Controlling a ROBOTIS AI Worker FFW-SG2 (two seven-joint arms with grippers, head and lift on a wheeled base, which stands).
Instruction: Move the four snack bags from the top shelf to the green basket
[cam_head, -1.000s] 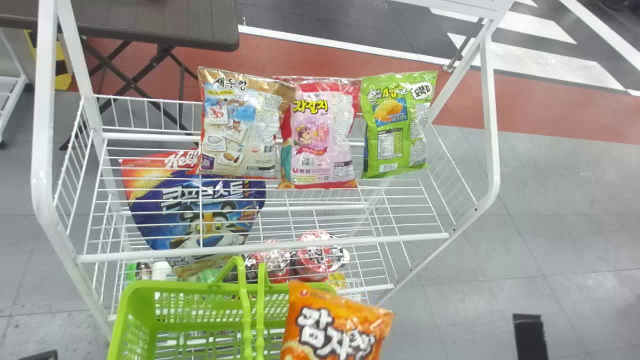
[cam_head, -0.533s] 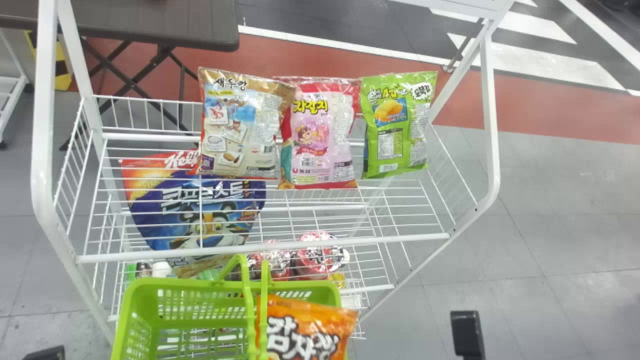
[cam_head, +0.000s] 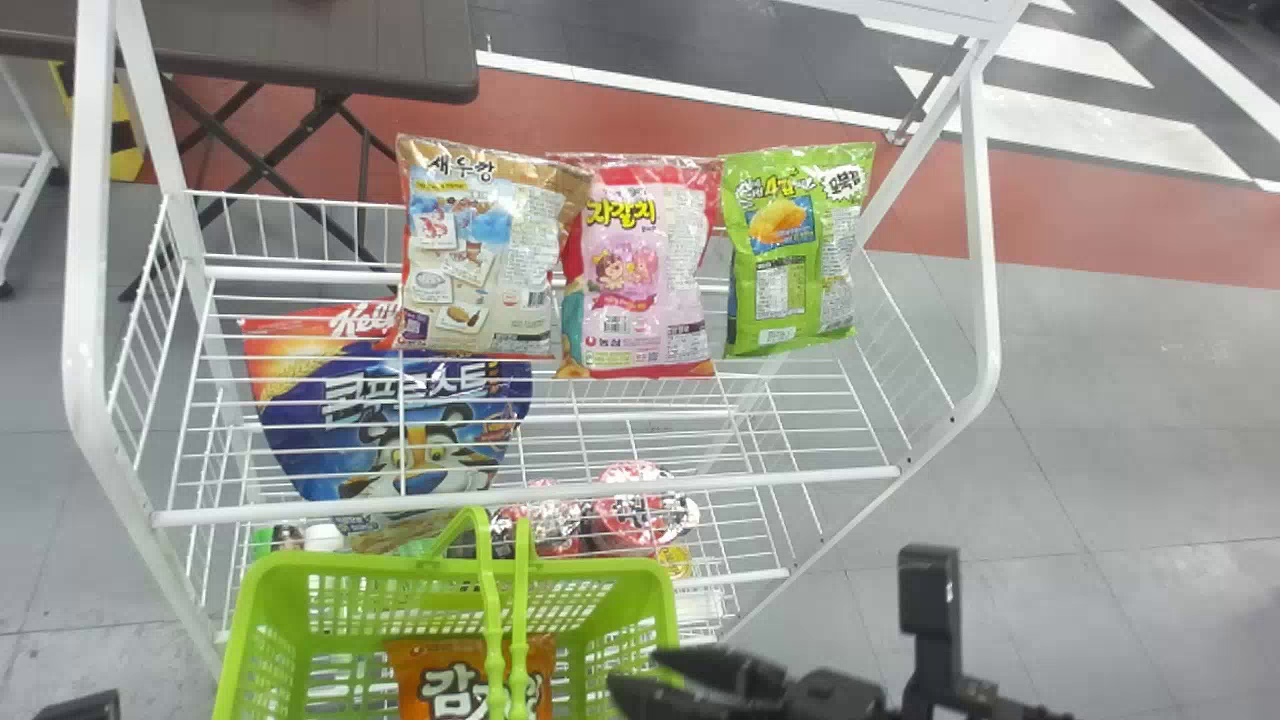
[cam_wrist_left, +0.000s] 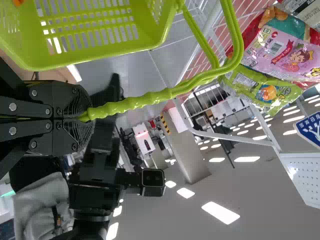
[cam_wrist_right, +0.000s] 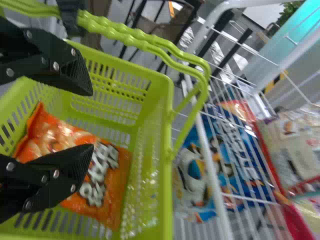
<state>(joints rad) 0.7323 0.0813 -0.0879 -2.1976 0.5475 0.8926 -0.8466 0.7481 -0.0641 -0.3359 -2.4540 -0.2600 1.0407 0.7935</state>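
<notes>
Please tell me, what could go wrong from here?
The left claw holds the green basket by its handles, so a bump may swing or tilt it.
The open right claw is over the basket and might catch the handles when moving away.
On the top shelf, the tan bag overlaps the pink bag; gripping one could drag the other.

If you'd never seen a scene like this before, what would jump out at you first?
Probably the bright green basket at the bottom of the head view, with an orange snack bag inside and the right end effector open over it. Next, the pink, green and gold bags lined up on the white wire rack's top shelf.
</notes>
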